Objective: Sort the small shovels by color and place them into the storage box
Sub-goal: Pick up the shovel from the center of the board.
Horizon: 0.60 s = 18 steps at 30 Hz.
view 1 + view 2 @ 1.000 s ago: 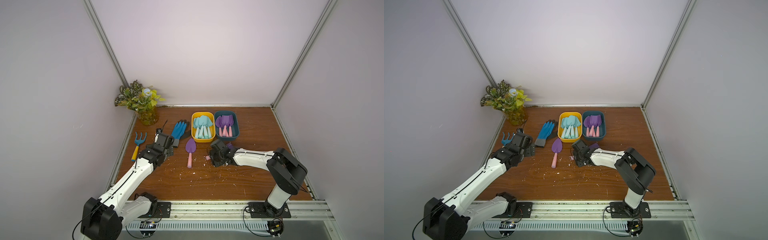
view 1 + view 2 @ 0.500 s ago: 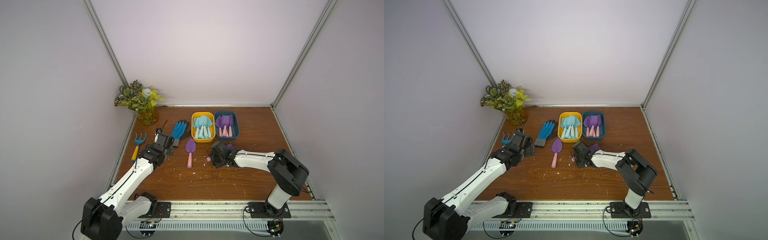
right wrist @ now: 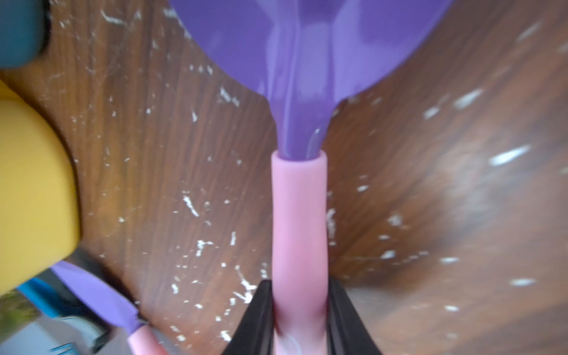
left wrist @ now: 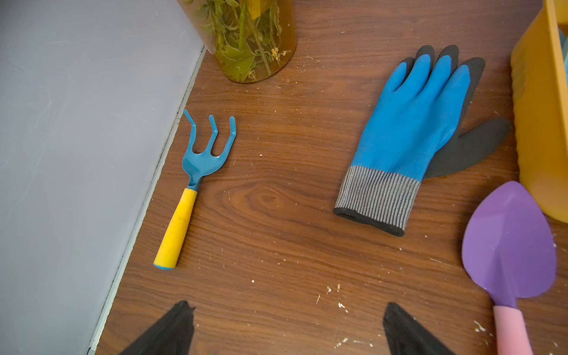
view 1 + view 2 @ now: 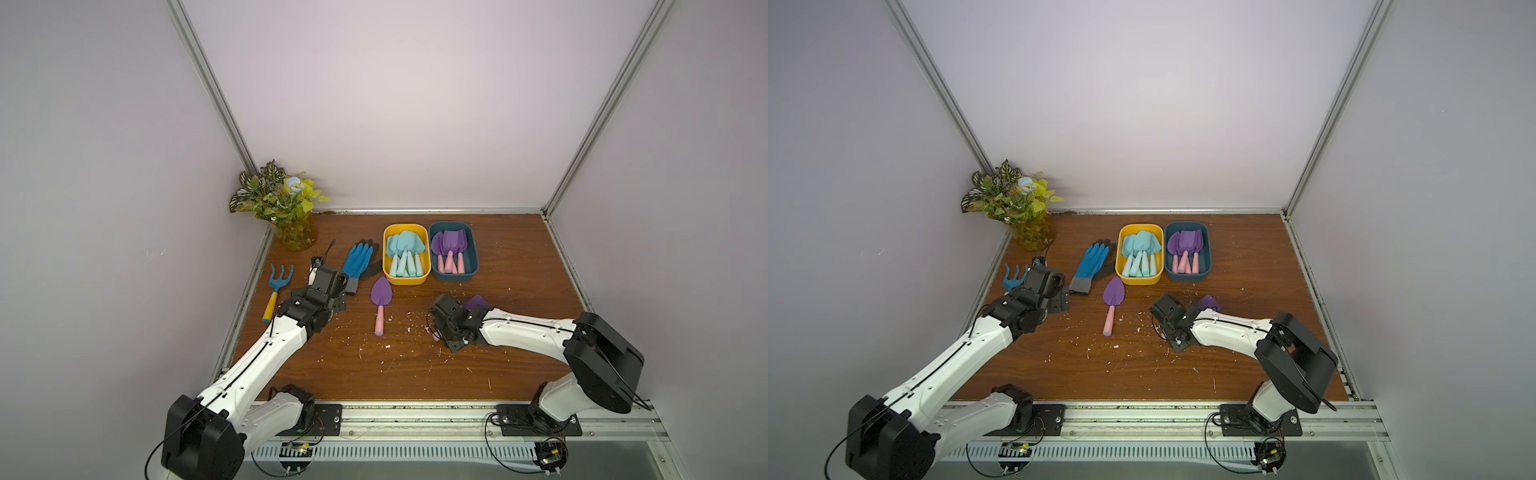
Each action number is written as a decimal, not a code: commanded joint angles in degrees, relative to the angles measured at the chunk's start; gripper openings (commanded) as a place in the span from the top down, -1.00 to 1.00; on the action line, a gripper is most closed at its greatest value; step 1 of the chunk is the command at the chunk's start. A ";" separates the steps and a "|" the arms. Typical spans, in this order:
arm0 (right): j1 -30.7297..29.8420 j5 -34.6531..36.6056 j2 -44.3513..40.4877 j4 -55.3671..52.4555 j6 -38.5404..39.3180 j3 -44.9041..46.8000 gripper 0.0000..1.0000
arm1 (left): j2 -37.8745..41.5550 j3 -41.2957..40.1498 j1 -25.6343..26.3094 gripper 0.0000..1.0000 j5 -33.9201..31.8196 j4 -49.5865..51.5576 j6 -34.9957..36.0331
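the right gripper [image 3: 299, 290] is squeezed tight on the pink handle of the held shovel [image 3: 299, 212]. its black fingers [image 3: 261, 307] press the handle from both sides. in both top views the purple blade of this shovel peeks out, on the far side of the right arm. it is a little nearer than the dark blue box [image 5: 455, 277]. i cannot tell if it touches the table [image 5: 415, 374].

the left gripper [image 4: 285, 307] is wide open with nothing in it. it hangs over bare wood on the left side of the table, near the rake [image 5: 276, 291] and the blue glove [image 5: 358, 266].

the loose shovel [image 5: 380, 305], also purple and pink, lies flat between the two arms. its blade points far, with the tip just beside the yellow box [image 5: 405, 281].

the yellow box holds the aqua shovels [image 5: 403, 253]. the dark blue box sits right beside it, on its right, and holds the purple shovels [image 5: 449, 249]. all their handles point near.

a plant [image 5: 282, 208] stands in the far left corner. small white crumbs lie on the wood.
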<state>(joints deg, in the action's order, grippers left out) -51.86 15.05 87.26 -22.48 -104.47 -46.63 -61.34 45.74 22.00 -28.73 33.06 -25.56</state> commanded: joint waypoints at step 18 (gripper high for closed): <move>-0.09 -1.27 6.75 -13.20 41.11 -11.49 1.00 | 0.70 -0.60 -0.98 -0.96 -0.84 0.44 -0.90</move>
<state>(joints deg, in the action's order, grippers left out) -51.94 14.22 93.95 -33.08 -69.17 -55.81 -61.34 45.74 21.76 -28.75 33.06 -25.74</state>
